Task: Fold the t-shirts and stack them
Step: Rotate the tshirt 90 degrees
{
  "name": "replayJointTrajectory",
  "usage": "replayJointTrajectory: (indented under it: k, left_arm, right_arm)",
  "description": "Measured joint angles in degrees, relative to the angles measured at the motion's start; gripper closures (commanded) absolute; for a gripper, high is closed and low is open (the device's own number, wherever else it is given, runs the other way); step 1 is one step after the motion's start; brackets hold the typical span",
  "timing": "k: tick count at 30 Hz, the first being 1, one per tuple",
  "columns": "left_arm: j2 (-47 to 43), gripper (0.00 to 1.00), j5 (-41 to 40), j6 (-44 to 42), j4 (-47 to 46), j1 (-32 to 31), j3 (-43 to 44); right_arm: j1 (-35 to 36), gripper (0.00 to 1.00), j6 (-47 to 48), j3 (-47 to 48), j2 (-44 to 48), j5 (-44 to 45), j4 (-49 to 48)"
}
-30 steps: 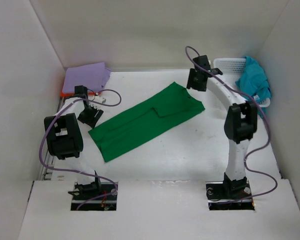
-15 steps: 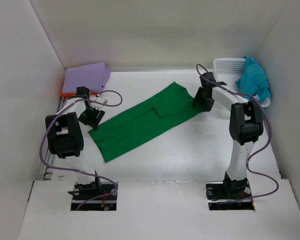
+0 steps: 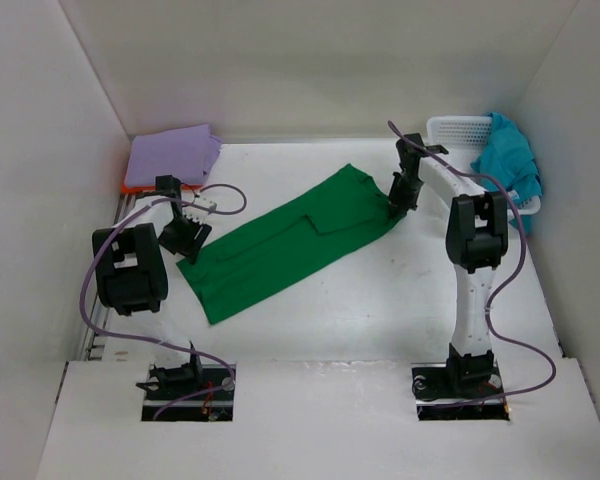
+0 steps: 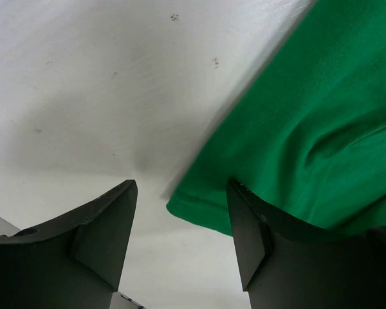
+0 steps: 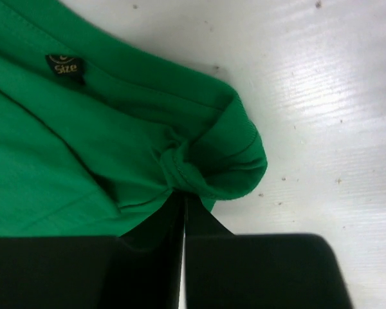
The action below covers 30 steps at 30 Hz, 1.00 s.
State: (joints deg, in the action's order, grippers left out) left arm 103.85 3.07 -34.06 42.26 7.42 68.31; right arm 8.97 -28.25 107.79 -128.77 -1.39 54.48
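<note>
Down from its earlier place high beside the white mesh basket [image 3: 455, 128], the right gripper [image 3: 401, 197] has swung in low over the table [image 3: 380, 300]. It now sits at the far right corner of the green t-shirt [image 3: 280, 245]. Its fingers [image 5: 244, 270], which stood apart a moment ago, have come together. The right wrist view shows them pressed tight with only a thin seam between them, pinching a bunched fold of green cloth at the shirt's edge — the fabric puckers and rolls over just ahead of the tips. A small dark size label [image 5: 65, 65] lies flat on the cloth further in, toward the upper left of that view.

The left gripper [image 3: 183, 237] has barely shifted. It hangs low at the shirt's opposite, near left corner with its fingers [image 4: 103, 238] apart. From its own camera the hemmed corner of the green cloth lies on the table in the gap between them, closer to the right-hand finger, and neither finger clamps it.

The green t-shirt lies flat across the middle of the table as a long strip, running diagonally from near left to far right, with the edge of a folded-over layer showing near its middle.

A lavender t-shirt [image 3: 173, 155] sits folded in the far left corner on top of an orange t-shirt [image 3: 135, 187] — only a thin strip of orange shows at the near edge. The teal t-shirt [image 3: 508, 160] is heaped, unfolded, over the basket in the far right corner, apart from the green one.
</note>
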Motion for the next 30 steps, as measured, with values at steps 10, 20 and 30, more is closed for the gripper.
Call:
replayJointTrajectory:
  k: [10, 20, 30]
  left_arm:
    - [1.4, 0.44, 0.55, 0.0, 2.14, -0.44, 1.07]
    - [1.4, 0.43, 5.6, 2.75, 6.1, -4.55, 3.21]
    - [1.42, 0.45, 4.66, 6.69, 5.57, -4.7, 1.42]
  right_arm:
    - [0.04, 1.0, -0.81, 26.16, -13.22, 0.7, 5.16]
    - [0.07, 0.42, -4.0, 37.55, -20.0, -2.01, -15.5]
    - [4.61, 0.35, -6.23, -19.32, 20.46, 8.09, -24.44]
